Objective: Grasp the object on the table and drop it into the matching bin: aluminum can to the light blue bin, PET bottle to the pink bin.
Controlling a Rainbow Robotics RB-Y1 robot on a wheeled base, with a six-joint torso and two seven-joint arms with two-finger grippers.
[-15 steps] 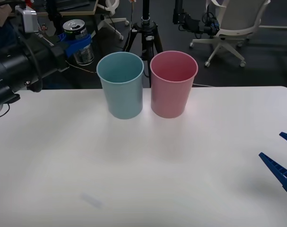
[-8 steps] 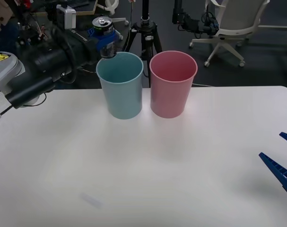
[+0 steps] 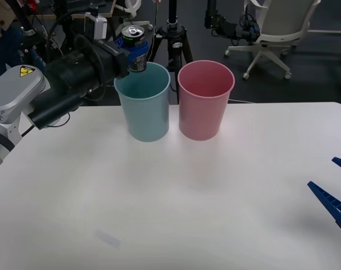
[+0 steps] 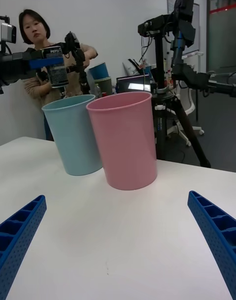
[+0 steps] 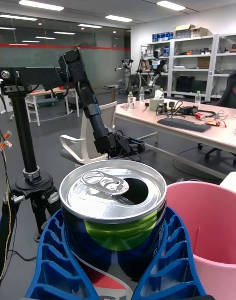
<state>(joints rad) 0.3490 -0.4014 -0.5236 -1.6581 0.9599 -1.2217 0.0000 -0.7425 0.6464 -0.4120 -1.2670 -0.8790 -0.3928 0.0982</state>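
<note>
The aluminum can (image 3: 133, 31), dark with a shiny silver pull-tab top, hangs upright just over the back-left rim of the light blue bin (image 3: 145, 109). My left gripper (image 3: 137, 55) is shut on it, its blue fingers (image 5: 46, 260) wrapped around the can (image 5: 115, 201). The pink bin (image 3: 205, 104) stands right beside the blue one on the white table (image 3: 176, 202). From the right wrist view the can (image 4: 57, 68) floats above the light blue bin (image 4: 73, 137), with the pink bin (image 4: 127, 142) nearer. My right gripper (image 3: 337, 185) hangs open well above the table's right edge.
A black camera tripod (image 3: 173, 34) stands on the floor right behind the bins, and an office chair (image 3: 274, 28) sits farther back right. The wide white tabletop in front of the bins holds nothing else.
My left arm has carried the can rightward, from well left of the light blue bin to above its rim. The right gripper has stayed still.
</note>
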